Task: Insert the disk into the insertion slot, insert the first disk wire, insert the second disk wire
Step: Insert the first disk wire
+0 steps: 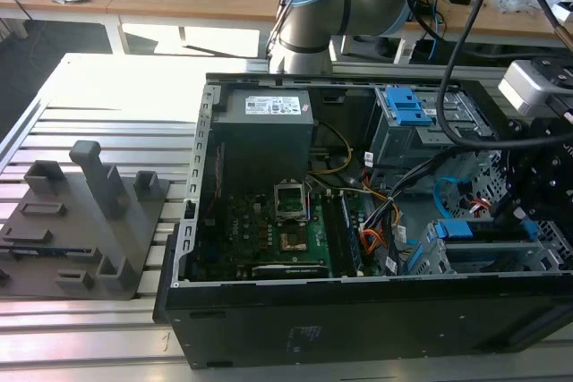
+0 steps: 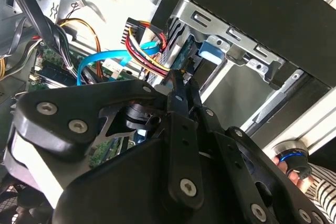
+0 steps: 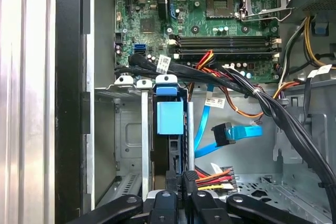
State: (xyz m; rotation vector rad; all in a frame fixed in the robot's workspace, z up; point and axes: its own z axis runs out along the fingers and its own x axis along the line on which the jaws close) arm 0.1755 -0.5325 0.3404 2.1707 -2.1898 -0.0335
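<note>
The disk [image 3: 169, 116], in its blue caddy, sits edge-on inside the insertion slot [image 3: 128, 129], a silver metal cage at the case's front corner. The exterior view shows the disk [image 1: 483, 241] lying in the slot [image 1: 430, 257]. My gripper [image 3: 181, 179] is at the disk's rear edge with its fingers drawn together. The red, yellow and black first disk wire [image 3: 212, 176] runs right into my gripper [image 2: 177, 80], which looks shut on that wire's end plug. The light-blue second disk wire [image 3: 239, 132] hangs loose beside the disk, its dark plug [image 3: 223, 134] free.
A thick bundle of black cables [image 3: 252, 90] crosses above the cage. The green motherboard [image 1: 269, 221] fills the case floor, and the grey bay with blue latches [image 1: 407, 109] stands behind. A grey fixture [image 1: 85, 221] sits on the table. A person's hand [image 2: 296, 174] is close by.
</note>
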